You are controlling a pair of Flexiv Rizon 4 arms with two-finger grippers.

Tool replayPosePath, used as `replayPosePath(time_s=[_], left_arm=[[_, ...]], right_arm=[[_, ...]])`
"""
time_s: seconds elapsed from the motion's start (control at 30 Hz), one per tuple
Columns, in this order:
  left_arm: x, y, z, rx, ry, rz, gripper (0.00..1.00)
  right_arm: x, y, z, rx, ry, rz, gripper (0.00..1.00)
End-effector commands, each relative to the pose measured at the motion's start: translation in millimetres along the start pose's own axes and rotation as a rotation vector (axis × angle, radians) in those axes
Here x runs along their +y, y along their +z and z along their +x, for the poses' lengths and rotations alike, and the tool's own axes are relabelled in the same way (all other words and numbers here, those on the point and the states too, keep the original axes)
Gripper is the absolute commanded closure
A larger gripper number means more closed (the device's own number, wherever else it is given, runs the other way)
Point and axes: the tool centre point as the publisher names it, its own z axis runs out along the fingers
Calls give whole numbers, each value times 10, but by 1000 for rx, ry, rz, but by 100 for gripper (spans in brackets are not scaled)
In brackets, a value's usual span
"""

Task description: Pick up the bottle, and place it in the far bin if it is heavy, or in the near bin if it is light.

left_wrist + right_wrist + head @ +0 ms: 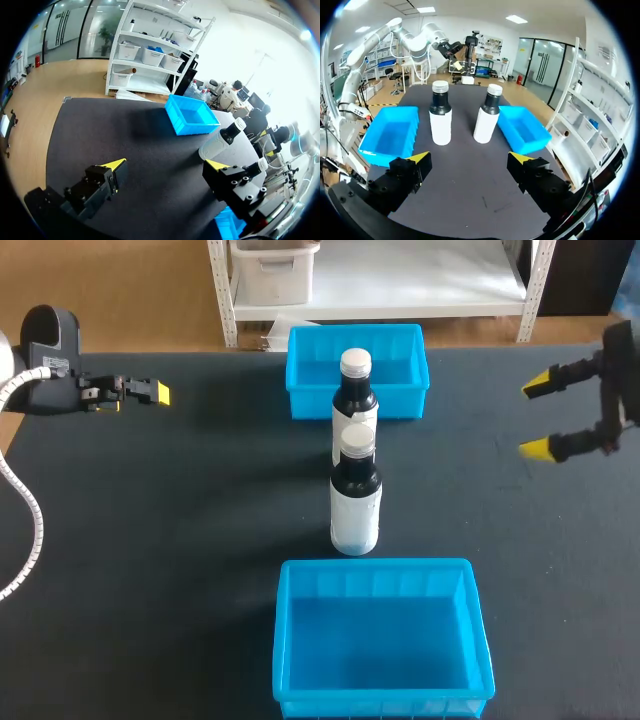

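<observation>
Both bottles stand mid-table in a line. The near bottle (355, 502) is just beyond the near bin (284, 640). The far bottle (355, 390) is close before the far bin (308, 400). My left gripper (155, 393) and right gripper (537, 418) hang wide apart, fingers spread and empty. I'd worry that a slanted grab at one bottle clips and topples the other, they stand so close. The table (200, 520) lies bare either side, so a sideways approach looks safest.
</observation>
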Motion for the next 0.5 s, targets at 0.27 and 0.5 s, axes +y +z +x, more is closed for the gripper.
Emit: replayPosePath(time_s=[0.27, 0.5], left_arm=[[0, 0, 0, 0, 0, 0, 0], [0, 0, 0, 0, 0, 0, 0]], right_arm=[[272, 442, -283, -34, -34, -54, 0], [371, 702, -406, -69, -50, -144, 0]])
